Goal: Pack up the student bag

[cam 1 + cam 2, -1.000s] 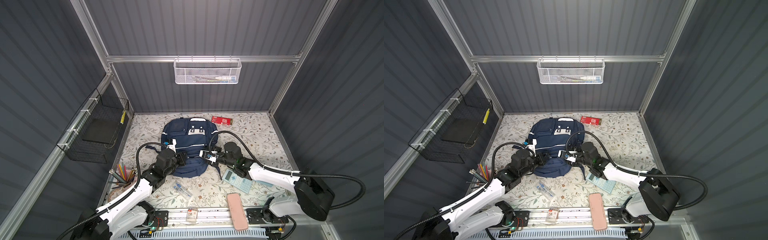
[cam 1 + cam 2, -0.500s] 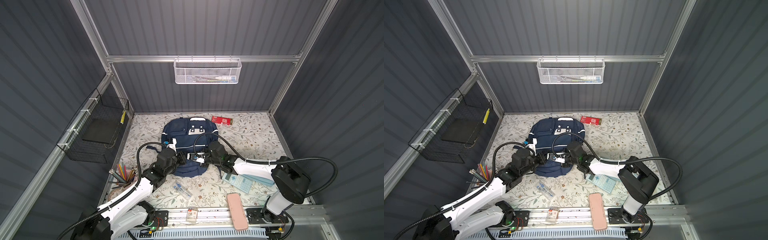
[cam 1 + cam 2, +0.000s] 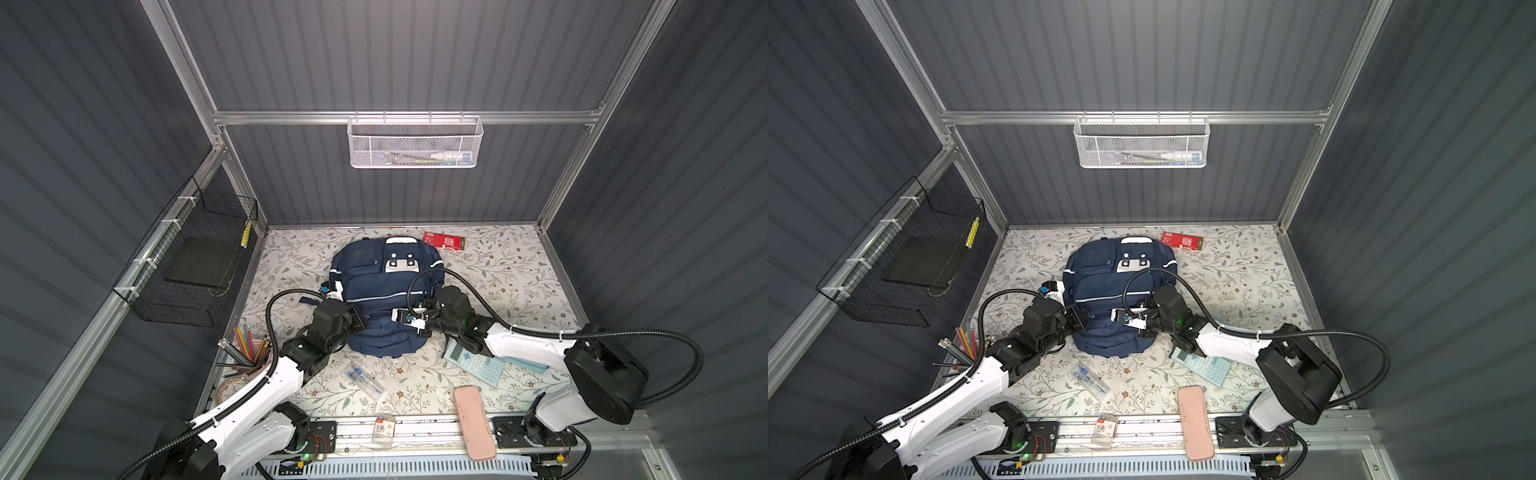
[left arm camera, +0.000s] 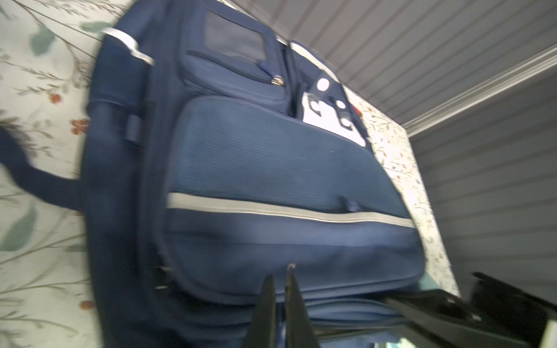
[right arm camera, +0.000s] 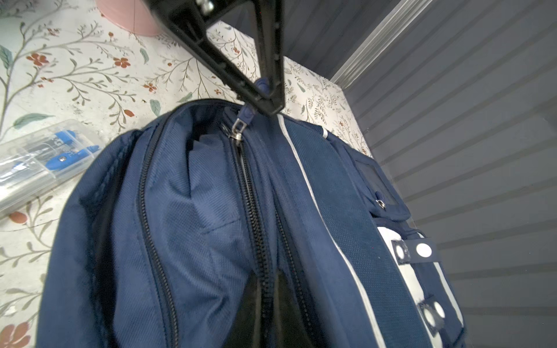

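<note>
The navy student bag (image 3: 374,286) (image 3: 1108,282) lies flat on the floral mat, its white patch towards the back wall. My left gripper (image 3: 360,322) (image 3: 1079,320) reaches in at the bag's left side. It is shut on the blue zip pull (image 5: 262,86); my left gripper (image 5: 265,101) shows as two black fingers at the far end of the zip. My right gripper (image 3: 398,318) (image 5: 266,278) lies on the bag's front from the right, shut on the zip edge (image 5: 256,229). In the left wrist view my left gripper (image 4: 278,275) rests closed against the bag (image 4: 271,156).
Near the front lie a pale blue calculator (image 3: 473,361), a pink case (image 3: 473,422), a clear case with blue tools (image 3: 365,380) and a small packet (image 3: 383,430). A pencil cup (image 3: 247,353) stands front left. A red box (image 3: 444,241) lies behind the bag. Wire baskets (image 3: 195,266) hang on the walls.
My right gripper has moved left over the bag's front and gone from partly open to shut on the zip edge. The left gripper has kept its hold and moved a little left.
</note>
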Robot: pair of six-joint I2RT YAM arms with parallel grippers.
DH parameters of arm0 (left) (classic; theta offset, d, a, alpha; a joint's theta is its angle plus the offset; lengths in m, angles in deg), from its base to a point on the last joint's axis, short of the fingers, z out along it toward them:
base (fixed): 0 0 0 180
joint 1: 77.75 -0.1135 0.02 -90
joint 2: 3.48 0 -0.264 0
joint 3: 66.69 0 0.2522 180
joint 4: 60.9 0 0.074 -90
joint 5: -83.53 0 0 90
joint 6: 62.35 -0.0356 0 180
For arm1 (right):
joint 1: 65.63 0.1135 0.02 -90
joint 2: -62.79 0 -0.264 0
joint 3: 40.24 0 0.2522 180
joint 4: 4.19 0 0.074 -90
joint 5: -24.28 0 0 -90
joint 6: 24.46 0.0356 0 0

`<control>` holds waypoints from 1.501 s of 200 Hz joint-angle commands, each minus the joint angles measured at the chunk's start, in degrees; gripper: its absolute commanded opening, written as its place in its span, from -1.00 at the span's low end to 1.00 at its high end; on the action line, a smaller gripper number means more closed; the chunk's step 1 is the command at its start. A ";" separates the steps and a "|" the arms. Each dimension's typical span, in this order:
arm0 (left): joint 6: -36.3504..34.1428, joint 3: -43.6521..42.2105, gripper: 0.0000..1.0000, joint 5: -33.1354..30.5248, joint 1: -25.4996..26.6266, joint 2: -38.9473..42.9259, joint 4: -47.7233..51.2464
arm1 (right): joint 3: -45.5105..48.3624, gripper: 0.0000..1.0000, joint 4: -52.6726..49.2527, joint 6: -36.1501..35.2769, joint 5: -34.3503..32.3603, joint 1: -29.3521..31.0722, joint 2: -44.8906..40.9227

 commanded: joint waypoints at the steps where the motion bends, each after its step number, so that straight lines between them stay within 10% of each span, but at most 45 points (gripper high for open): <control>1: -4.52 -0.71 -1.00 -11.23 -5.53 -0.72 3.07 | 3.37 -1.00 1.90 4.50 7.68 -4.75 -6.02; 61: -9.25 -0.65 -1.00 1.12 -15.02 0.33 -0.63 | 5.05 -0.70 -4.34 5.61 13.01 -10.74 -12.06; 99: -6.55 -1.65 -1.00 10.98 -14.75 5.28 -2.84 | 3.66 -0.63 -0.32 3.90 -3.37 -9.27 -6.42; 162: -2.17 -1.23 -1.00 8.57 -2.76 7.68 -3.70 | -8.99 -0.55 -1.17 3.72 -15.15 -8.39 7.53; 236: -0.83 0.95 -1.00 12.19 -2.18 0.17 -9.58 | -2.28 0.01 -2.50 6.98 2.80 0.85 -6.04; 300: 1.97 1.82 -1.00 13.13 -2.01 -0.60 -12.32 | -4.47 0.01 -1.83 5.49 -0.92 6.11 2.25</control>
